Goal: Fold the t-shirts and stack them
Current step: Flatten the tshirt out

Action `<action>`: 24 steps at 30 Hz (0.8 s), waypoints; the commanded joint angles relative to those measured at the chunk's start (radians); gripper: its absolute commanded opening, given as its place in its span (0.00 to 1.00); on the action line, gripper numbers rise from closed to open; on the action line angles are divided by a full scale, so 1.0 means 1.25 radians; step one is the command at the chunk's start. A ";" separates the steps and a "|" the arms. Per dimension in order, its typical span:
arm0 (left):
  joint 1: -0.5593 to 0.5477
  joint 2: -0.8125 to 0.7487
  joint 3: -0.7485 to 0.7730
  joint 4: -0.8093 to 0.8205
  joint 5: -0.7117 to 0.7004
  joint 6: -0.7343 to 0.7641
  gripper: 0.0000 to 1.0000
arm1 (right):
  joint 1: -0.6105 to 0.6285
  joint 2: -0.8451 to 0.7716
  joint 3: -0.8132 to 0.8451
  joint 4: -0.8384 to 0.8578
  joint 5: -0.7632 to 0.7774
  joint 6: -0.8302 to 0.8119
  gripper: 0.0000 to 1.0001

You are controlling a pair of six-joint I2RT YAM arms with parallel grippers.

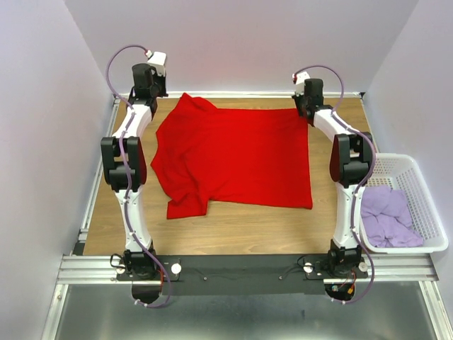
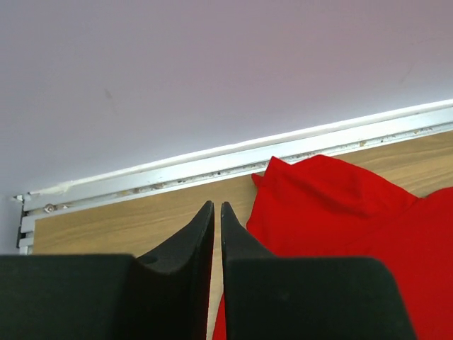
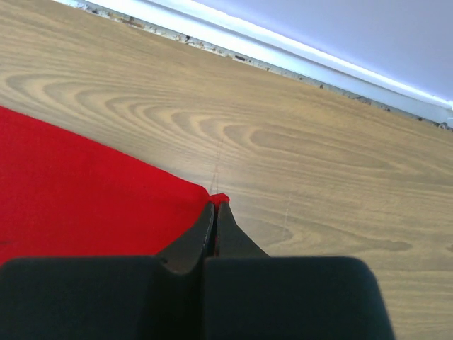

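Note:
A bright red t-shirt [image 1: 233, 156] lies spread flat on the wooden table, collar to the left. My right gripper [image 1: 306, 106] is at its far right corner and is shut on that corner; a tip of red cloth pokes out past the fingertips in the right wrist view [image 3: 214, 205], with the shirt [image 3: 78, 184] to the left. My left gripper [image 1: 150, 91] is at the far left, beside the shirt's far sleeve [image 2: 340, 212]. Its jaws [image 2: 213, 205] stand almost together with nothing between them. Pale lilac t-shirts [image 1: 388, 216] lie crumpled in the basket.
A white lattice basket [image 1: 417, 170] stands off the table's right edge. A metal rail [image 2: 212, 166] and the back wall run close behind both grippers. Bare wood [image 1: 241, 227] shows in front of the shirt.

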 commanded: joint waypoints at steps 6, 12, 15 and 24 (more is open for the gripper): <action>-0.004 0.014 0.017 -0.117 -0.033 -0.100 0.29 | -0.004 0.034 0.008 0.018 0.029 -0.006 0.01; -0.005 -0.123 -0.177 -0.147 -0.109 -0.194 0.49 | -0.010 0.042 0.025 0.017 0.164 0.066 0.27; -0.005 -0.183 -0.258 -0.183 -0.127 -0.245 0.51 | -0.010 0.025 0.041 -0.004 0.262 0.116 0.54; -0.011 -0.321 -0.483 -0.257 -0.170 -0.312 0.39 | -0.009 -0.221 -0.153 -0.183 -0.018 0.484 0.61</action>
